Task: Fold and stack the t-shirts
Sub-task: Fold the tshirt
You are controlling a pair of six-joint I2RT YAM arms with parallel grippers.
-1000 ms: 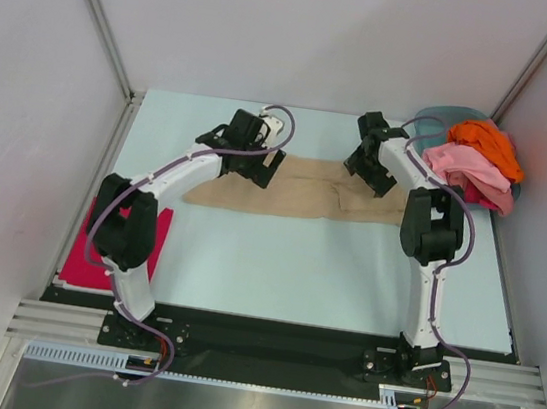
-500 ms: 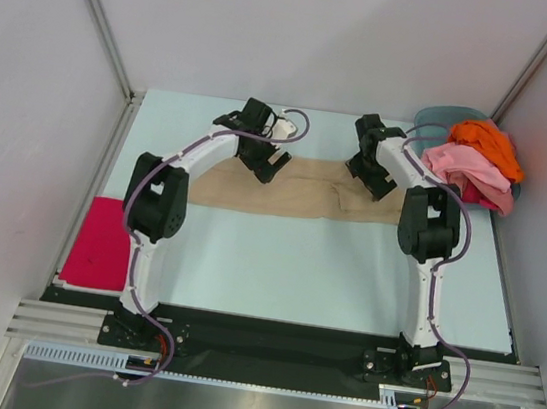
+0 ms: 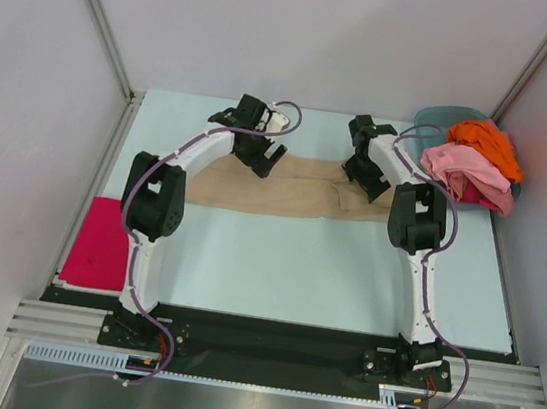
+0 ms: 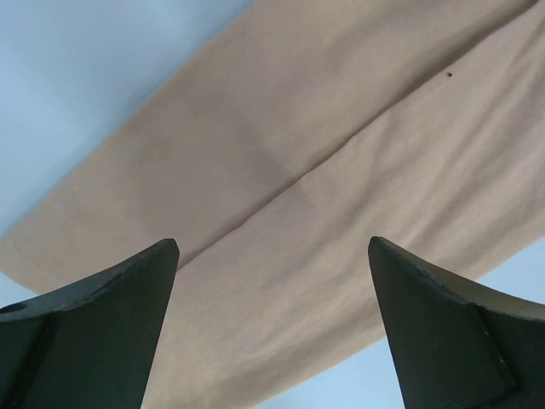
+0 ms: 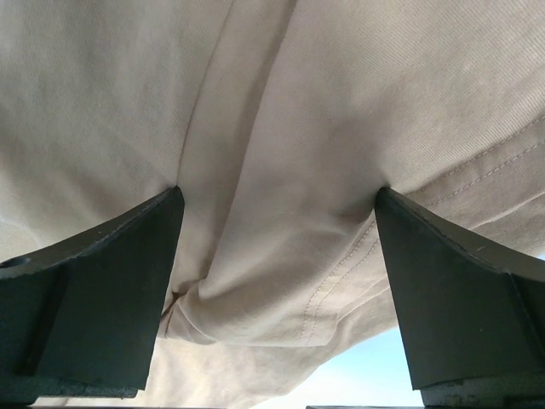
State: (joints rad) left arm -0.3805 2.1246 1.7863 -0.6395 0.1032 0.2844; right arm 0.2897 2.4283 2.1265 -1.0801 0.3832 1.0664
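A tan t-shirt (image 3: 286, 188) lies folded into a long strip across the far middle of the table. My left gripper (image 3: 267, 163) hovers open over its left half; in the left wrist view the tan t-shirt (image 4: 298, 128) fills the space beyond the wide-apart fingers (image 4: 111, 324), untouched. My right gripper (image 3: 365, 180) is open and pressed down on the strip's right part, where a bunched fold and stitched hem of the tan t-shirt (image 5: 281, 256) sit between the spread fingers (image 5: 443, 290). A folded magenta t-shirt (image 3: 95, 254) lies at the near left.
A teal basin (image 3: 438, 117) at the far right corner holds a heap of pink (image 3: 465, 167), orange (image 3: 490, 142) and red t-shirts. White walls close in the table on three sides. The arm bases stand along the black near edge (image 3: 266, 340).
The left arm's elbow has swung up and right, uncovering the magenta t-shirt, and its gripper has lowered slightly over the tan strip. The right gripper has moved a little down. Both stay open.
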